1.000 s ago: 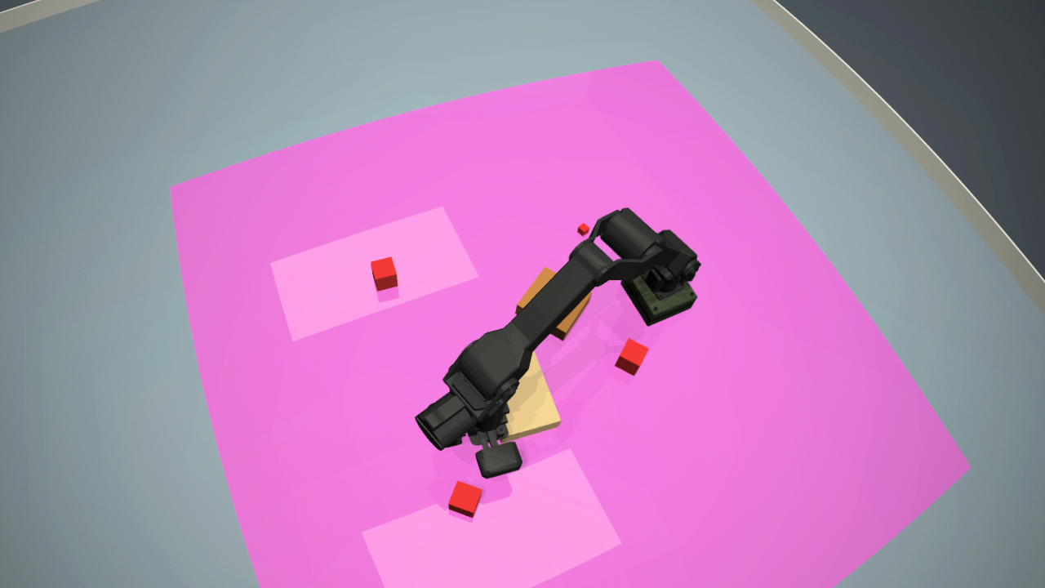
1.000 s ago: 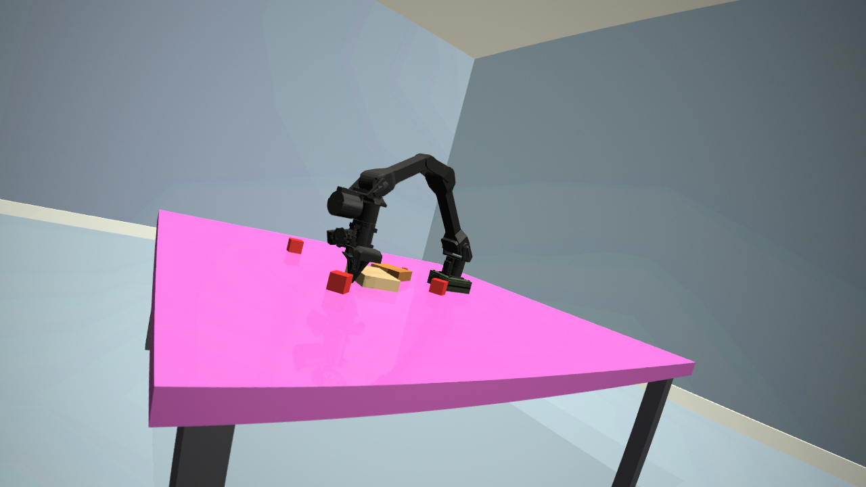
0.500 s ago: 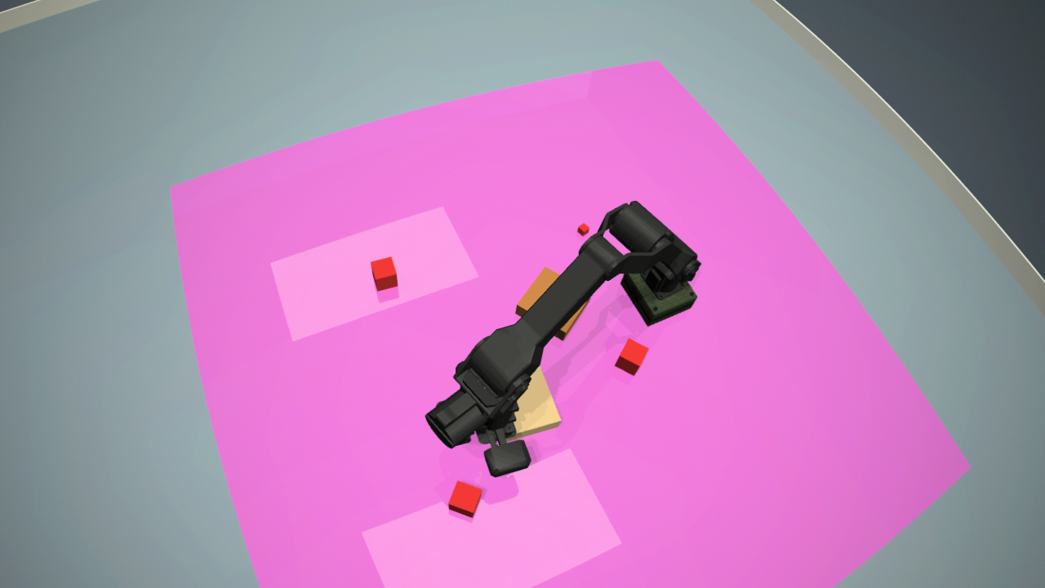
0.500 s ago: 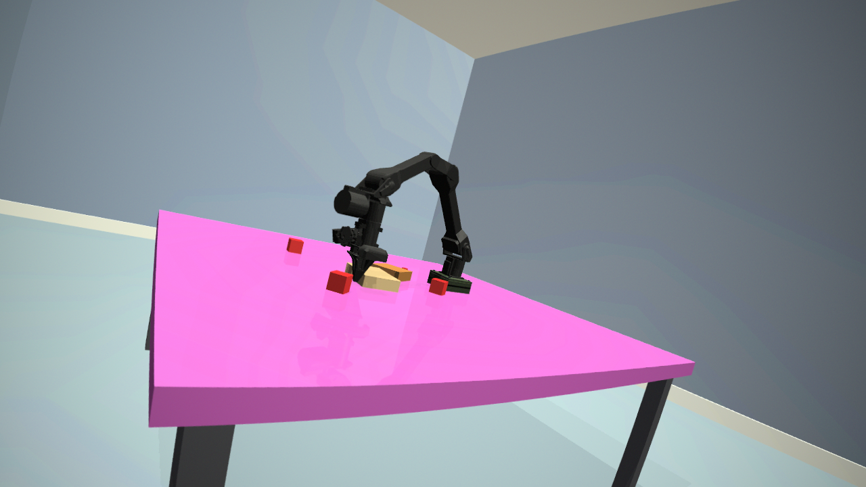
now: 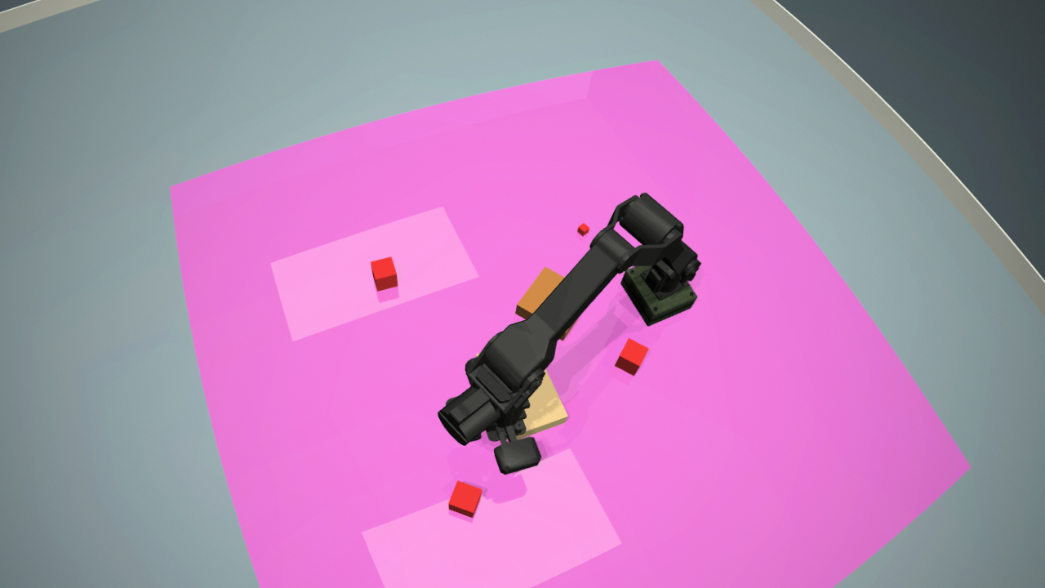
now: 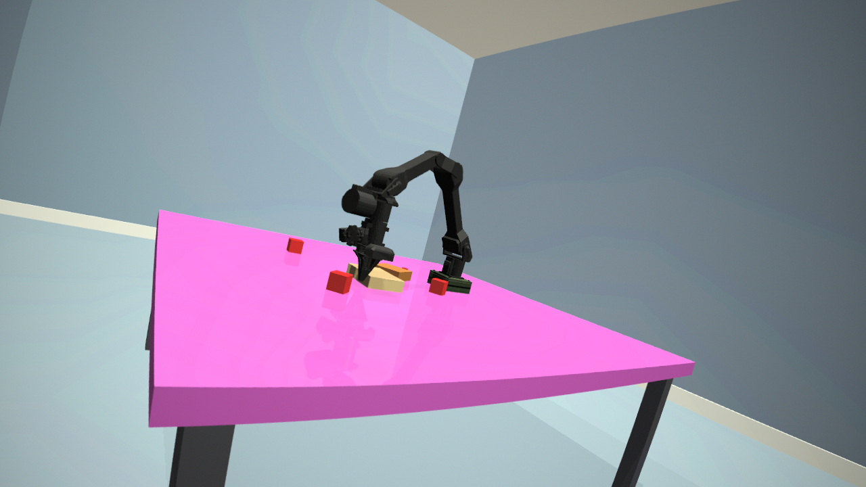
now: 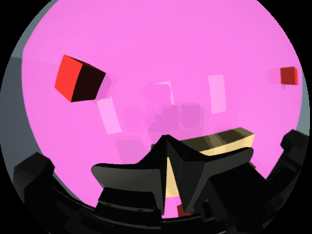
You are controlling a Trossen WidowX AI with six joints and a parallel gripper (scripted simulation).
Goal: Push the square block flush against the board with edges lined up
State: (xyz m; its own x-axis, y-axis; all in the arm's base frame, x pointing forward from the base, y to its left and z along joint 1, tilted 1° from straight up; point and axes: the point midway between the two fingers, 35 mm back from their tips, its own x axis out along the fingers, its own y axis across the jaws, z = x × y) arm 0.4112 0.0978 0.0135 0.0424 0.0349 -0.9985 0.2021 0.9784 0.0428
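Observation:
The tan board [image 5: 549,415] [image 6: 383,280] [image 7: 225,140] lies flat on the pink table [image 5: 731,365] [image 6: 242,333]. The orange square block [image 5: 539,291] [image 6: 400,272] lies just beyond the board's far end. My arm hides where the two meet, so I cannot tell if they touch. My gripper [image 5: 504,435] [image 6: 363,277] [image 7: 166,138] is shut and empty. It points down, low at the table, against the board's near end at its left corner.
Red cubes lie about: one [image 5: 465,497] [image 6: 339,282] [image 7: 71,78] close in front of the gripper, one [image 5: 632,356] [image 6: 438,286] by the robot base [image 5: 661,296], one [image 5: 383,272] [image 6: 294,245] far left. A tiny red cube [image 5: 583,229] lies behind the block.

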